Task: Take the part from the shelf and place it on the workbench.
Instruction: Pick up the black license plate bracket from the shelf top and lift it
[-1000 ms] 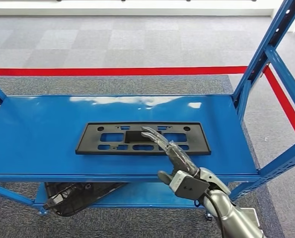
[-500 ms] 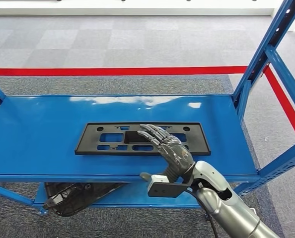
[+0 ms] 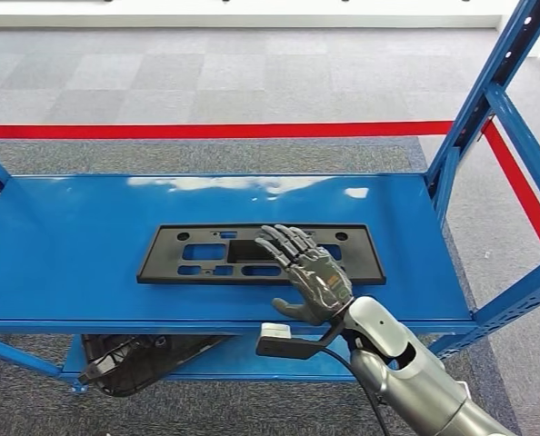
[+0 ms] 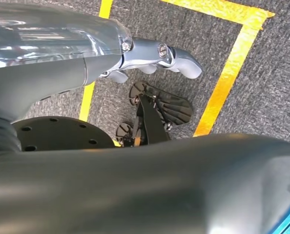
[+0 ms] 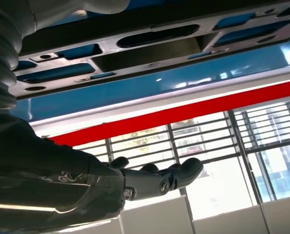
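A flat black part (image 3: pixel 260 254) with rectangular cut-outs is seen lying on the top level of the blue shelf (image 3: pixel 68 236), near the middle and closer to the front edge. The right hand (image 3: pixel 312 277) is held palm down over the part's right half, fingers spread and holding nothing; contact cannot be told. Another dark part (image 3: pixel 140 359) is seen on the lower level. The left hand (image 4: pixel 162 53) is seen over grey carpet, its state unclear.
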`<control>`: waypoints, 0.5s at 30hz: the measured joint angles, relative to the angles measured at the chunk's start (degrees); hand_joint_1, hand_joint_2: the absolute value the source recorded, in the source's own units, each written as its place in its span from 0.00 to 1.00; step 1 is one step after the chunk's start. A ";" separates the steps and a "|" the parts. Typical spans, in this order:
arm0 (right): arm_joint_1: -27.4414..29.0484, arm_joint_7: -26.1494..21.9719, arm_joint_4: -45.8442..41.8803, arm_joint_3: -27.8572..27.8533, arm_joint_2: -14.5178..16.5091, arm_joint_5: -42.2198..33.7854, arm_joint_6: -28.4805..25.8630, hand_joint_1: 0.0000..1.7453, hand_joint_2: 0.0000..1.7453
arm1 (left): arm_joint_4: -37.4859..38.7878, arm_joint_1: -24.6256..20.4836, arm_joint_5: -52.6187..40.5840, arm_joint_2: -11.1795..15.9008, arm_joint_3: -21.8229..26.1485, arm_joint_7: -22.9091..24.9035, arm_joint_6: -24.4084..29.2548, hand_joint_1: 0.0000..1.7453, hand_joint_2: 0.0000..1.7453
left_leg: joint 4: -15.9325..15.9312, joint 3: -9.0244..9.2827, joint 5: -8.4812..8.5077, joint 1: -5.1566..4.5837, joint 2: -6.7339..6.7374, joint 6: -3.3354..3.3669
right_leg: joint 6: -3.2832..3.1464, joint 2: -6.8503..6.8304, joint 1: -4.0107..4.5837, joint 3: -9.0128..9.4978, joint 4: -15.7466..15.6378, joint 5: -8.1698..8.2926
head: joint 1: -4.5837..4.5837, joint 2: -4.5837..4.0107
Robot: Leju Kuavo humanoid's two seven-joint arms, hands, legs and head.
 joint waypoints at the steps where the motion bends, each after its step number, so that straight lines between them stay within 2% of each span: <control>1: -0.04 0.64 0.50 0.13 0.06 1.40 -0.74 0.00 1.00 | 0.00 0.00 -0.13 0.00 -0.07 -0.01 0.00 0.00 0.00 | 0.00 0.00 0.00 0.00 0.00 0.00 | 0.00 0.00 0.00 0.00 0.00 0.00 | 0.00 0.00; 6: -0.61 2.17 3.56 0.63 0.88 4.24 -1.55 0.00 1.00 | 0.00 0.00 -0.54 0.00 -0.51 -0.05 -0.16 0.00 0.00 | 0.00 0.01 0.00 0.01 0.00 0.00 | 0.00 0.00 0.01 0.00 0.00 0.00 | 0.00 0.00; 15: -1.11 2.60 9.07 0.59 2.11 4.92 -1.45 0.00 1.00 | 0.00 0.01 -0.97 0.00 -0.77 -0.05 -0.25 0.00 0.00 | 0.00 0.00 0.00 0.00 0.00 0.00 | 0.00 0.00 0.00 0.00 0.00 0.00 | 0.00 0.00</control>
